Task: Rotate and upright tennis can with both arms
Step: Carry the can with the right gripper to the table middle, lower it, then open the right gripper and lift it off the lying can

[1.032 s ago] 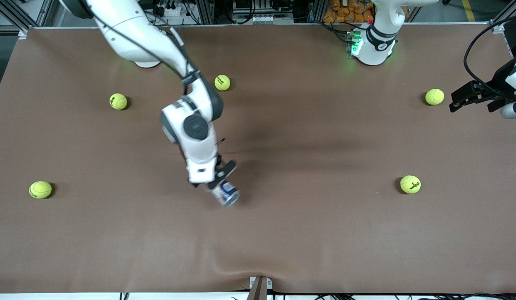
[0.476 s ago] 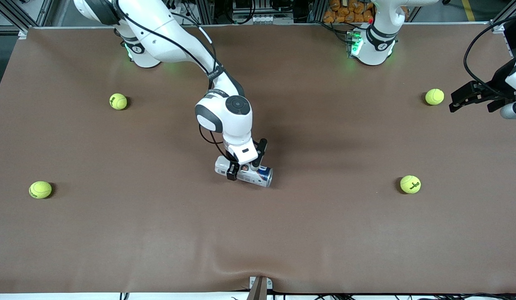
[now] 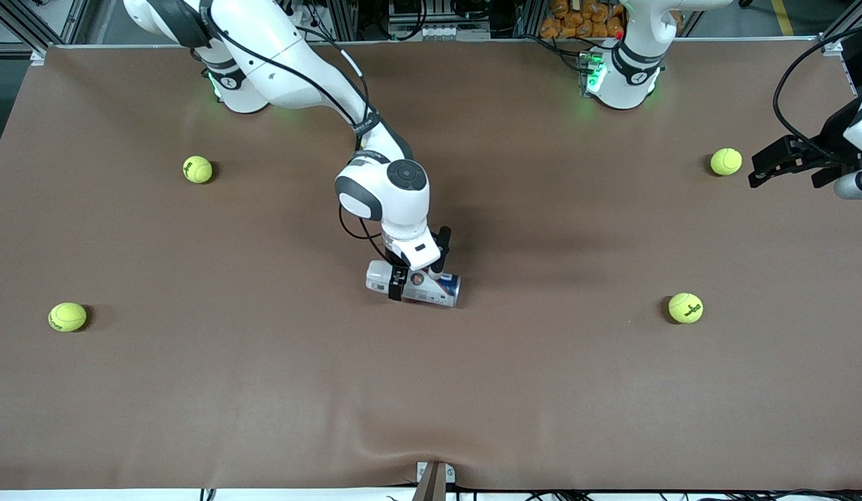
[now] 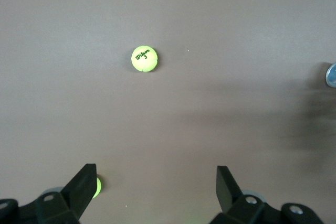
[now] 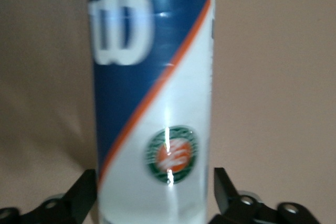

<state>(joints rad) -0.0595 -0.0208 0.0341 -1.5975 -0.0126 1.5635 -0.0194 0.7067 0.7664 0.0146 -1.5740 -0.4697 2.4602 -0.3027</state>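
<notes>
The tennis can (image 3: 446,287) lies on its side on the brown table (image 3: 542,390), near the middle. Its blue end points toward the left arm's end of the table. My right gripper (image 3: 417,280) reaches down over the can's middle and its fingers are opening to let go of the can. In the right wrist view the can (image 5: 157,103) fills the gap of the right gripper (image 5: 156,182). My left gripper (image 3: 755,170) waits open and empty over the left arm's end of the table, beside a tennis ball (image 3: 725,161). It is also open in its own view (image 4: 156,174).
Yellow-green tennis balls lie about the table: two toward the right arm's end (image 3: 197,169) (image 3: 67,316) and one nearer the front camera toward the left arm's end (image 3: 685,307). The left wrist view shows one ball (image 4: 144,59) and another partly hidden by a finger (image 4: 96,186).
The right arm swung the can round from pointing at the front camera to lying crosswise. It carried it toward the robots' bases and the left arm's end. The left arm stayed still.
</notes>
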